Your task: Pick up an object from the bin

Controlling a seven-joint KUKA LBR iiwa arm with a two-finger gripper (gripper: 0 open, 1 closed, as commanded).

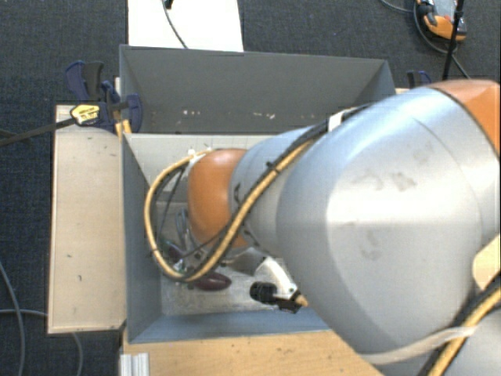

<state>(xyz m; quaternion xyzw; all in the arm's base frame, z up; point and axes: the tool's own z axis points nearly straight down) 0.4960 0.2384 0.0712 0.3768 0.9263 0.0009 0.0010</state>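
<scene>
My gripper (181, 238) is low in the bin's left part, tucked under the orange wrist cover, and only a bit of its grey metal body shows. Just below it, on the bin floor near the front wall, lies a dark maroon rounded thing (210, 282), partly hidden by looping cables. To the right of that lies a white piece with a black end (273, 286), half covered by the arm. I cannot tell whether the gripper touches either thing.
The large grey arm reaches in from the right and hides most of the bin's floor. Cables loop round the wrist close to the left wall. The bin's left and front walls stand close to the gripper.
</scene>
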